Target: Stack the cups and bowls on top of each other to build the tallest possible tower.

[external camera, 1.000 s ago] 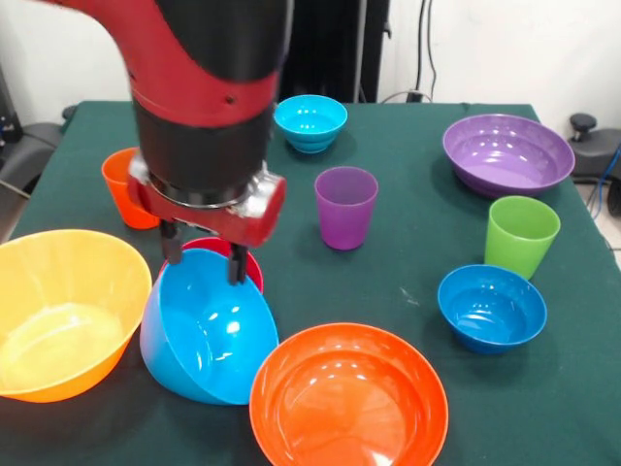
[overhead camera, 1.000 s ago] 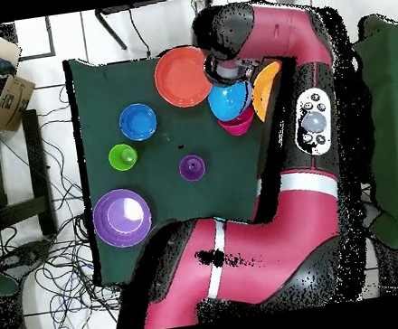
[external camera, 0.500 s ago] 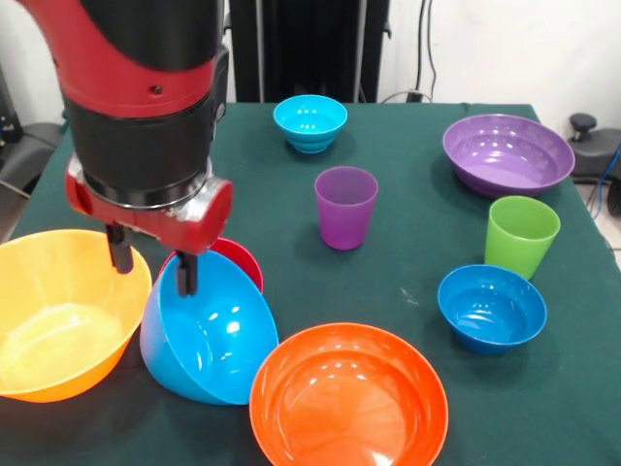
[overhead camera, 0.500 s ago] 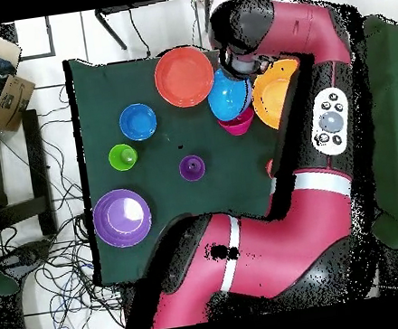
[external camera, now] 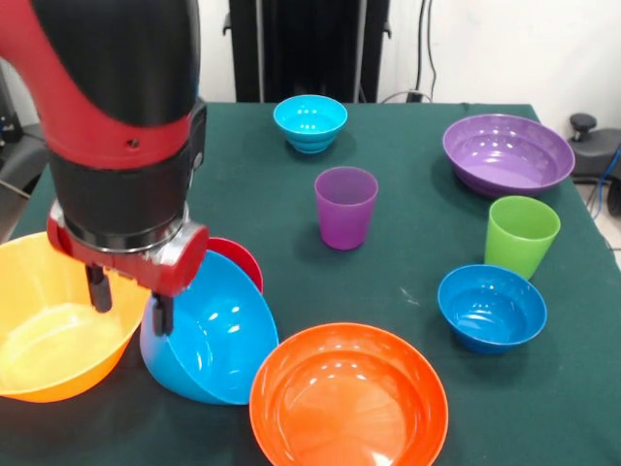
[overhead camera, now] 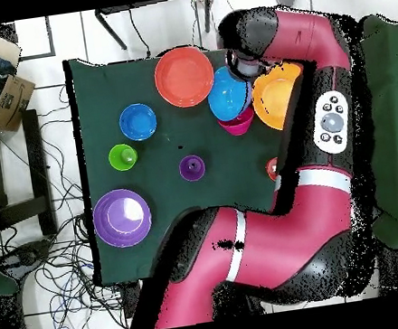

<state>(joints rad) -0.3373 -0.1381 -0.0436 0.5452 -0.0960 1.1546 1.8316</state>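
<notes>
No tower stands yet: the sky-blue bowl (external camera: pixel 209 330) leans tilted on the magenta bowl (external camera: pixel 236 257) beside the yellow-orange bowl (external camera: pixel 60 313), the gripper (external camera: pixel 127 301) hangs released between them, and every other piece remains unstacked.

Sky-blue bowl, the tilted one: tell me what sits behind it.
Behind the sky-blue bowl a small magenta bowl shows only as a curved rim; the blue bowl leans against it and covers its body and base. The open gripper hangs at the blue bowl's left edge.
</notes>
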